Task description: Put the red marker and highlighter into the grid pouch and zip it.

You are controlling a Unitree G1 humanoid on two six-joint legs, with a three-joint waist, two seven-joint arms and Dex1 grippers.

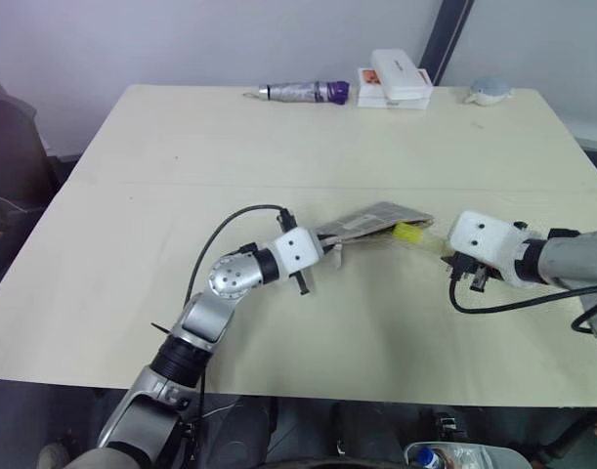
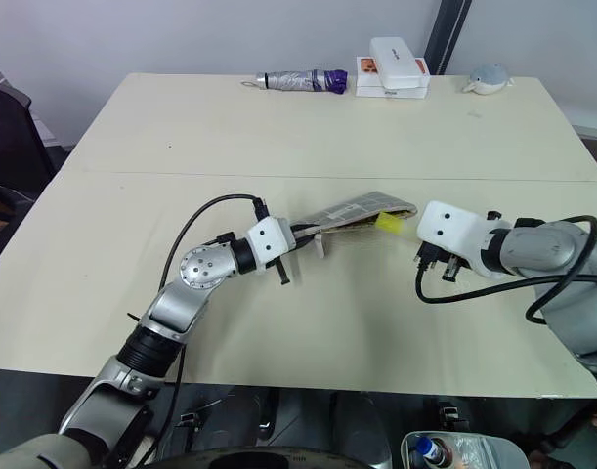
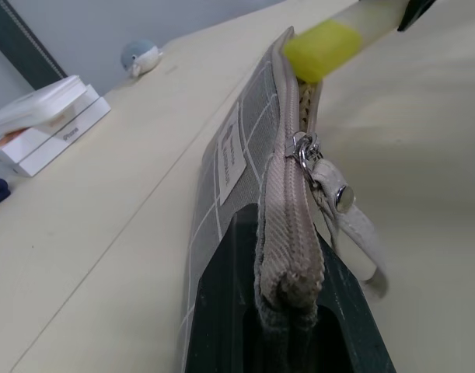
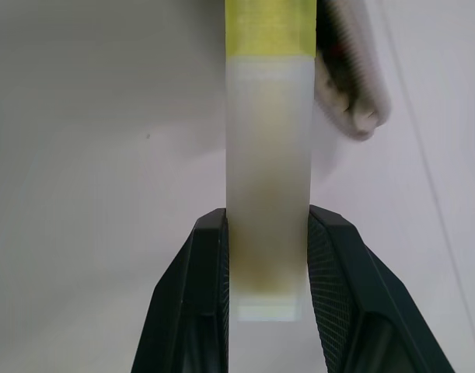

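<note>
- My right gripper [image 4: 268, 287] has its two black ribbed fingers [image 4: 202, 303] clamped on one highlighter [image 4: 268, 163], a chunky translucent pale barrel with a brighter yellow cap.
- The cap end sits at the mouth of the grid pouch [image 1: 376, 221], just touching its open zipper edge.
- My left gripper [image 3: 288, 311] is closed tight on one end of that single pouch, pinching the ribbed beige zipper band.
- I count one pouch: flat grey fabric, white grid lines, one small white label [image 3: 231, 155], one metal slider with a pale strap pull [image 3: 350, 221].
- It rests above the pale wooden table [image 1: 181, 176].
- At the far edge I count one purple-and-silver tube [image 1: 303, 92], two stacked white boxes [image 1: 396, 80], and one small rounded grey object [image 1: 489, 93].
</note>
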